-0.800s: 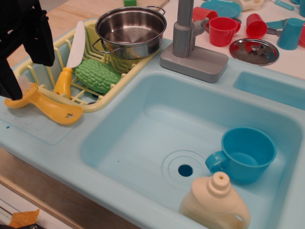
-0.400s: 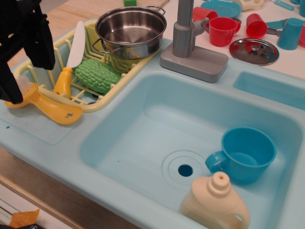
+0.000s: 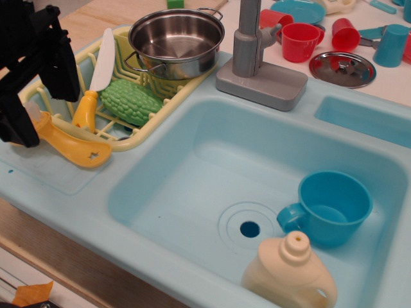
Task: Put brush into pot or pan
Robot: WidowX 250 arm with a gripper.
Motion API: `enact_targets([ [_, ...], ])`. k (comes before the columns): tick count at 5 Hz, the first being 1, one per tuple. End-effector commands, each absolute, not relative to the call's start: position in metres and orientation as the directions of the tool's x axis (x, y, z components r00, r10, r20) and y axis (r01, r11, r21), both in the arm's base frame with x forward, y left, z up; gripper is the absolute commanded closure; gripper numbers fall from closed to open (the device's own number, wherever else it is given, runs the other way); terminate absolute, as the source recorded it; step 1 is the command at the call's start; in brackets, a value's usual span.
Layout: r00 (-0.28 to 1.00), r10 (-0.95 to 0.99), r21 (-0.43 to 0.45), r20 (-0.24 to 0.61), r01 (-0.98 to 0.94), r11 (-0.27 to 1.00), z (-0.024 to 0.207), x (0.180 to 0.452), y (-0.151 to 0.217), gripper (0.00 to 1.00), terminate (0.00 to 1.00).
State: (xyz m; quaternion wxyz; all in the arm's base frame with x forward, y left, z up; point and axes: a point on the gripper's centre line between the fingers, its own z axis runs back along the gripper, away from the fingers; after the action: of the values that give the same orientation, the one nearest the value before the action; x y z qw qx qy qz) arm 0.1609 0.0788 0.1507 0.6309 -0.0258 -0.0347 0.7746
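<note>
Pot (image 3: 176, 40) mouth open; faucet (image 3: 247, 38) just beside.

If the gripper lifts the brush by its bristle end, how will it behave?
The brush looks like moulded plastic, so probably stiff and light. Its broad handle lies far from the gripper, so it may swing downward. The glossy surface might slip.
</note>
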Motion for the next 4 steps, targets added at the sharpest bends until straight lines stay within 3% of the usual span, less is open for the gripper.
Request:
enact_targets([
  [1, -0.204, 0.979, -0.094, -0.018, -0.974, -0.205, 0.144, 0.163, 0.088, 0.0, 0.0],
  [4, -0.197, 0.978, -0.096, -0.066, -0.975, -0.202, 0.123, 0.164, 0.096, 0.0, 0.0],
])
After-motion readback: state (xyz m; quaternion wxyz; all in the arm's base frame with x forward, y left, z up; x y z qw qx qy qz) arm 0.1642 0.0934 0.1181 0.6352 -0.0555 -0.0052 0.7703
